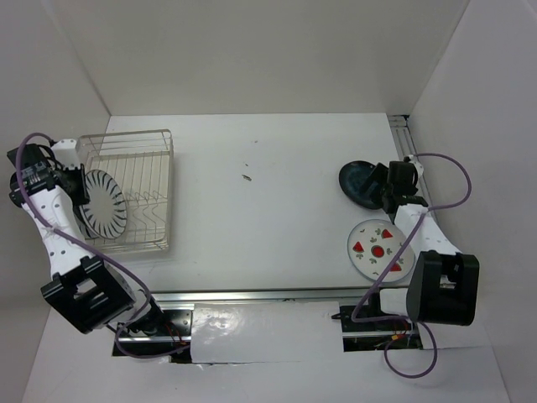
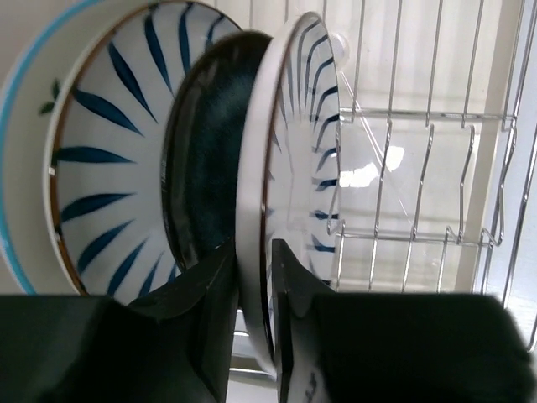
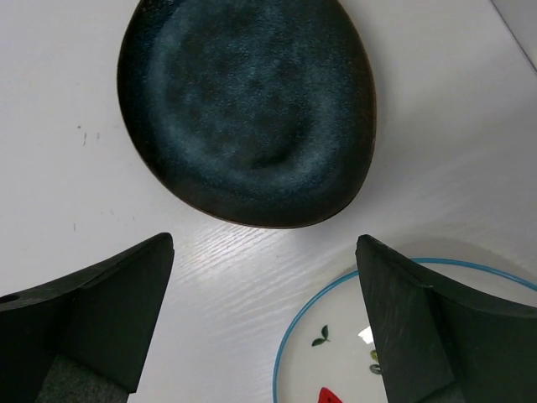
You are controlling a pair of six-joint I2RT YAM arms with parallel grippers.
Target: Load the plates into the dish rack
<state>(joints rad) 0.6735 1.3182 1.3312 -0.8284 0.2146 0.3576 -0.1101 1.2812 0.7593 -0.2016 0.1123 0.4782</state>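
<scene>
Left gripper [image 1: 77,180] is clamping a striped plate [image 1: 105,204] in the dish rack [image 1: 159,138], at nine o'clock overhead. On its wrist view I'm spotting a racked blue plate [image 2: 201,159] behind. On the right wrist view, the right gripper [image 3: 262,243] is hanging spread above the loose blue plate [image 3: 247,109].

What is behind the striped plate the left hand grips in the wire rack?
Behind the gripped white striped plate: a glossy dark blue round plate, another striped white plate, then a blue-rimmed white plate. The left hand covers their lower edges.

Bright, even; slight wrist-cam blur
</scene>
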